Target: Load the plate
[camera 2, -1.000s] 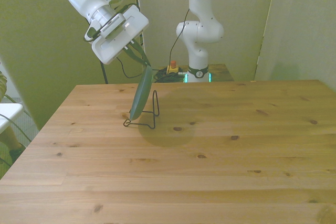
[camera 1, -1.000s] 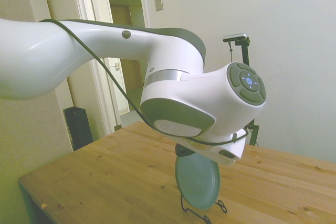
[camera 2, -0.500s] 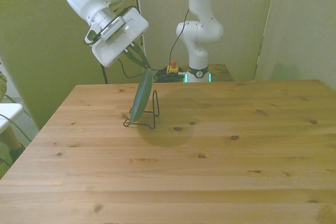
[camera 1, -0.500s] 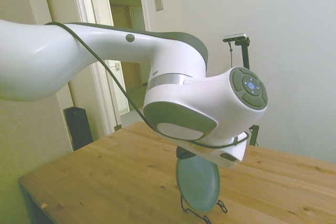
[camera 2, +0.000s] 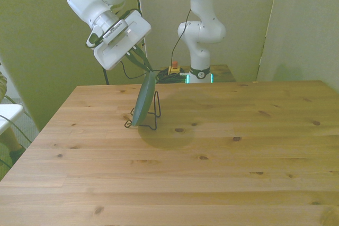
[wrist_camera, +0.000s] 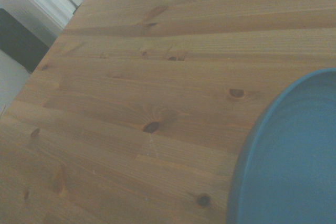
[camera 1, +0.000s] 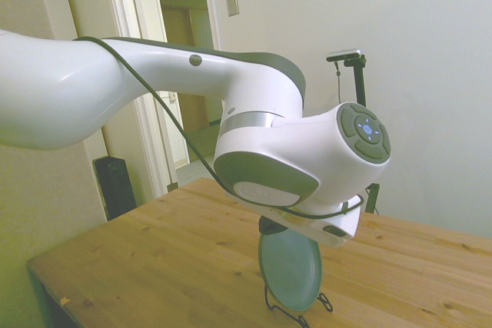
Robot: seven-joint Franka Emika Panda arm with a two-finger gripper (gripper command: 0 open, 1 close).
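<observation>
The teal plate stands on edge, leaning against the thin black wire stand near the far left part of the table in the front view. My gripper comes down at a slant from the front view's upper left and is shut on the plate's top rim. In the side view the plate hangs below the white wrist, its lower edge in the wire stand, and a dark fingertip sits on its top. The wrist view shows part of the plate over bare wood.
The wooden table stretches wide toward the front view's right and the near edge. A second white robot arm stands behind the far edge. In the side view a dark box stands on the floor by a doorway.
The plate has come down a little and moved slightly to the front view's right, settling closer against the wire stand. The wrist has shifted with it.
</observation>
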